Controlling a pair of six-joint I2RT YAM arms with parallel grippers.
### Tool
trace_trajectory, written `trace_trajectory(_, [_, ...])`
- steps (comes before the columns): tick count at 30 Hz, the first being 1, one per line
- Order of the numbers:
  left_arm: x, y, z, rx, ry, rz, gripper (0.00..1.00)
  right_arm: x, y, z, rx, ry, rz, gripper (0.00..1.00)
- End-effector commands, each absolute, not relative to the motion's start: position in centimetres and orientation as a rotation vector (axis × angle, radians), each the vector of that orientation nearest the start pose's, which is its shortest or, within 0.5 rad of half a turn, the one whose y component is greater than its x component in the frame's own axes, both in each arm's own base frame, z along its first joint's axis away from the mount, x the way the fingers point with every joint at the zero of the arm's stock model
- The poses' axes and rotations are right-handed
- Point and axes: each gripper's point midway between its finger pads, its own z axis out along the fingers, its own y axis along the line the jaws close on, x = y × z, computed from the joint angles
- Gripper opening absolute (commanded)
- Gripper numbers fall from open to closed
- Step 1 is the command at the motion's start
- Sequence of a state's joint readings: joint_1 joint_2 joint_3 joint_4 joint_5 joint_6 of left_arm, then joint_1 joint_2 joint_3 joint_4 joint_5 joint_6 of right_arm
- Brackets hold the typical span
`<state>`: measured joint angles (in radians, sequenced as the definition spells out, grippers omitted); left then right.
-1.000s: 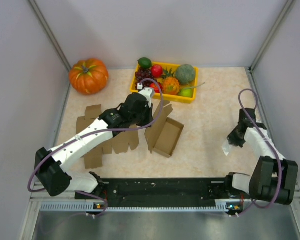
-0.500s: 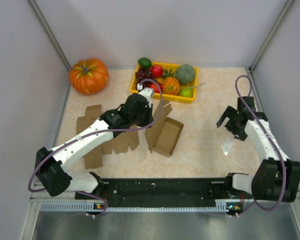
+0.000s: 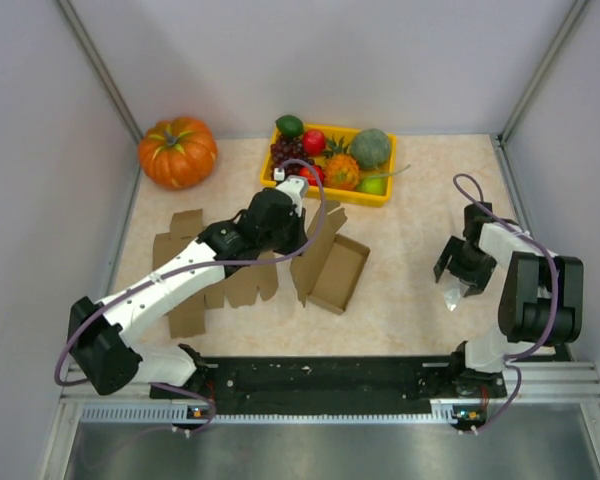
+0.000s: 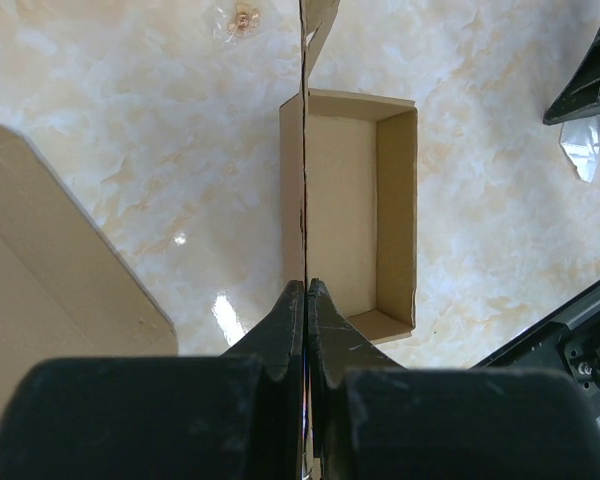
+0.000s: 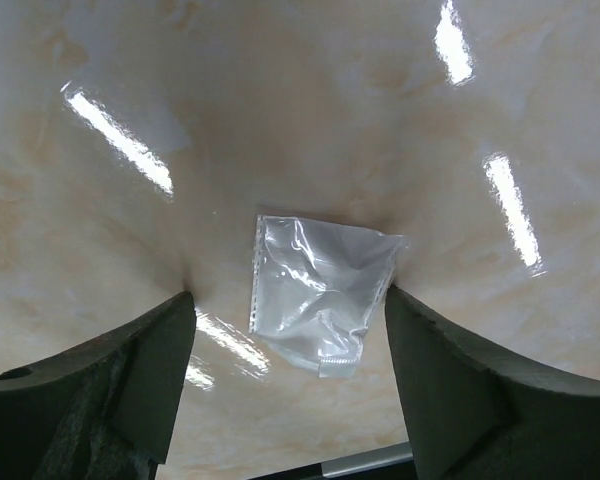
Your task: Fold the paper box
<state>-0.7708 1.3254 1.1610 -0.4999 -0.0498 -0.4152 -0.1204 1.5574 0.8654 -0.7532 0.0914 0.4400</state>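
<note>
The brown paper box [image 3: 334, 270] lies open on the table, one long wall flap standing upright. My left gripper [image 3: 298, 226] is shut on that flap. In the left wrist view the thin cardboard edge [image 4: 304, 150] runs straight up from between the left gripper [image 4: 307, 291] fingertips, with the box tray [image 4: 348, 210] to its right. My right gripper [image 3: 458, 270] is open at the table's right side, just above a small clear plastic bag [image 3: 452, 297]. The right wrist view shows the bag [image 5: 320, 295] lying flat between the spread fingers of the right gripper [image 5: 288, 300], touching neither.
Flat cardboard sheets [image 3: 192, 272] lie under my left arm. An orange pumpkin [image 3: 177, 151] sits at the back left. A yellow basket [image 3: 327, 189] of toy fruit stands at the back centre, just behind the box. Grey walls close in both sides.
My right gripper lifted away from the plastic bag, opened, then came back down over it. The left arm and the box have not moved.
</note>
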Motion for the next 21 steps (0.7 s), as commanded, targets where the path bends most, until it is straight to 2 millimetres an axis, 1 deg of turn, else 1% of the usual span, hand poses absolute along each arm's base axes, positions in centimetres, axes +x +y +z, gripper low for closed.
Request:
trace_trajectory(1, [26.9, -27.2, 23.0, 0.377, 2.170, -0.622, 0.00, 23.1, -2.3, -1.2, 0.876, 2.910, -0.095, 0.68])
trace_trajectory(3, [26.9, -27.1, 23.0, 0.376, 2.171, -0.618, 0.00, 23.0, -1.9, -1.7, 0.895, 2.912, -0.062, 0.63])
trace_trajectory(5, [26.8, -27.2, 22.8, 0.377, 2.177, -0.617, 0.00, 23.2, -2.1, -1.5, 0.904, 2.881, -0.074, 0.59])
trace_trajectory(6, [26.9, -27.2, 22.6, 0.378, 2.180, -0.615, 0.00, 23.2, -2.2, -1.3, 0.904, 2.868, -0.085, 0.50])
trace_trajectory(7, [26.9, -27.1, 22.4, 0.378, 2.183, -0.612, 0.00, 23.5, -2.2, -0.7, 0.902, 2.834, -0.072, 0.44])
trace_trajectory(8, [27.0, -27.2, 22.2, 0.377, 2.185, -0.607, 0.00, 23.5, -2.1, -0.5, 0.901, 2.823, -0.061, 0.40])
trace_trajectory(9, [27.0, -27.2, 21.9, 0.377, 2.194, -0.603, 0.00, 23.7, -2.1, -0.1, 0.898, 2.805, -0.046, 0.31])
trace_trajectory(10, [27.1, -27.3, 21.7, 0.376, 2.198, -0.602, 0.00, 23.9, -1.8, 0.5, 0.877, 2.786, -0.031, 0.27])
trace_trajectory(11, [27.1, -27.4, 21.6, 0.374, 2.202, -0.604, 0.00, 24.2, -1.7, 1.0, 0.860, 2.766, -0.023, 0.24])
trace_trajectory(13, [27.3, -27.4, 21.1, 0.367, 2.211, -0.595, 0.00, 24.2, -1.2, 1.7, 0.816, 2.763, -0.018, 0.21])
trace_trajectory(14, [27.3, -27.4, 21.1, 0.365, 2.211, -0.592, 0.00, 24.5, -0.8, 2.6, 0.790, 2.743, -0.003, 0.20])
trace_trajectory(16, [27.7, -27.2, 20.9, 0.361, 2.211, -0.566, 0.00, 24.4, 0.4, 3.8, 0.744, 2.746, 0.028, 0.17])
trace_trajectory(17, [27.8, -27.2, 20.8, 0.360, 2.211, -0.559, 0.00, 24.9, 2.5, 5.5, 0.642, 2.731, 0.075, 0.17])
trace_trajectory(18, [27.8, -27.1, 20.7, 0.375, 2.210, -0.550, 0.00, 25.1, 4.0, 6.6, 0.589, 2.723, 0.126, 0.16])
trace_trajectory(19, [27.8, -27.2, 20.6, 0.386, 2.212, -0.550, 0.00, 24.7, 6.0, 7.7, 0.556, 2.732, 0.176, 0.16])
trace_trajectory(20, [27.8, -27.2, 20.6, 0.390, 2.208, -0.547, 0.00, 25.1, 9.4, 10.0, 0.422, 2.704, 0.245, 0.17])
trace_trajectory(21, [27.9, -27.1, 20.4, 0.402, 2.211, -0.538, 0.00, 24.8, 11.9, 11.6, 0.352, 2.683, 0.329, 0.17])
